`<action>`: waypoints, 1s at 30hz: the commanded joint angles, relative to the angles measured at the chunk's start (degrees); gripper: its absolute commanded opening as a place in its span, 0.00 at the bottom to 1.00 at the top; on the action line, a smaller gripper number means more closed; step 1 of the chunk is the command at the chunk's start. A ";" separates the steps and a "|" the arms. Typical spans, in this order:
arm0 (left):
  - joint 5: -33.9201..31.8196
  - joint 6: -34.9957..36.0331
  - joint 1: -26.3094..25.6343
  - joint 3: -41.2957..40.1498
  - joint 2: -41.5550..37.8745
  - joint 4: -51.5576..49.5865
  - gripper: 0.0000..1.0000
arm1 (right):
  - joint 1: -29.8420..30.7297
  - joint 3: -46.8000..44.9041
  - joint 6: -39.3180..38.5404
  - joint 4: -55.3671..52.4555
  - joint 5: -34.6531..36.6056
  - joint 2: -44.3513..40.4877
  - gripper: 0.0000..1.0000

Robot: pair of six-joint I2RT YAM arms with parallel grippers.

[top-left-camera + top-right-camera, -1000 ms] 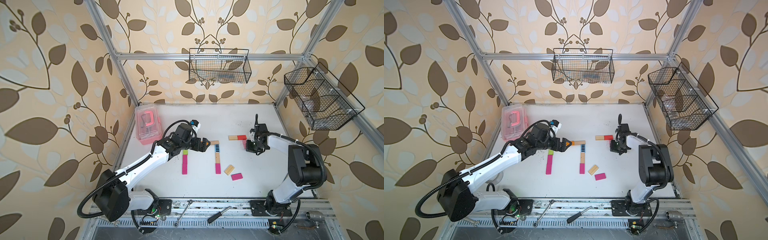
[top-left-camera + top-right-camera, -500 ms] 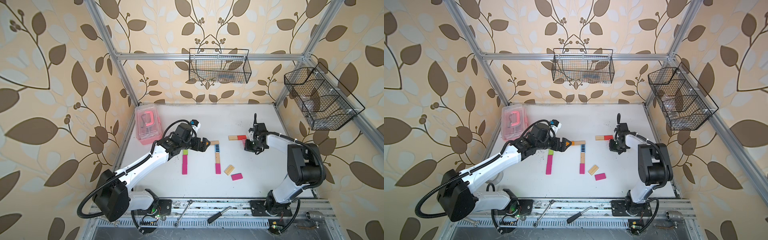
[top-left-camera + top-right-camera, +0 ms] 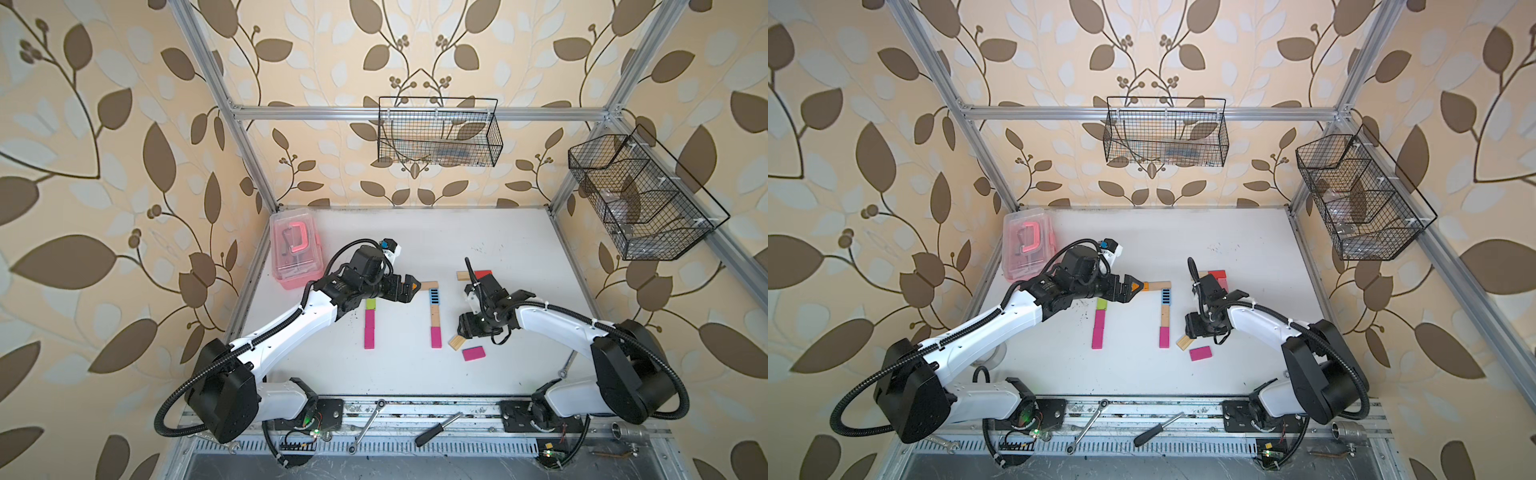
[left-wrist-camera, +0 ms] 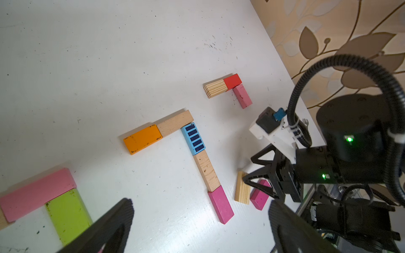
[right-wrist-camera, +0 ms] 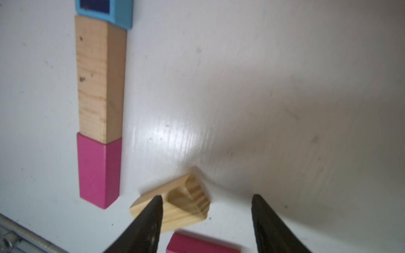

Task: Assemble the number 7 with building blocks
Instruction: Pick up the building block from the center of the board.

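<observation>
Mid-table the building blocks form a 7: an orange block and a wood one on top, then blue striped, wood and magenta downward. Red, wood and pink blocks make a corner at the back right. Lime and pink blocks lie left. My right gripper is open just over a loose wood block, with one finger across it, beside a loose magenta block. My left gripper hangs open and empty by the orange block.
A pink translucent box stands at the back left corner. Two wire baskets hang on the frame. A wrench and a screwdriver lie on the front rail.
My right gripper has come forward and left, from the red and pink blocks to the loose wood block, and its jaws have opened. The left arm has stayed still.
</observation>
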 commanded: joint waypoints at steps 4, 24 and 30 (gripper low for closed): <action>1.61 -0.74 0.59 0.44 -1.99 2.44 0.99 | 6.12 -1.73 8.93 -3.29 6.26 -3.45 0.77; 2.20 -0.61 0.62 -0.09 -2.15 3.01 0.99 | 15.92 -6.45 19.88 -5.23 13.39 -4.81 0.79; 2.66 -0.59 0.60 0.01 -1.84 3.15 0.99 | 14.54 -6.33 20.06 -4.18 13.35 -4.90 0.66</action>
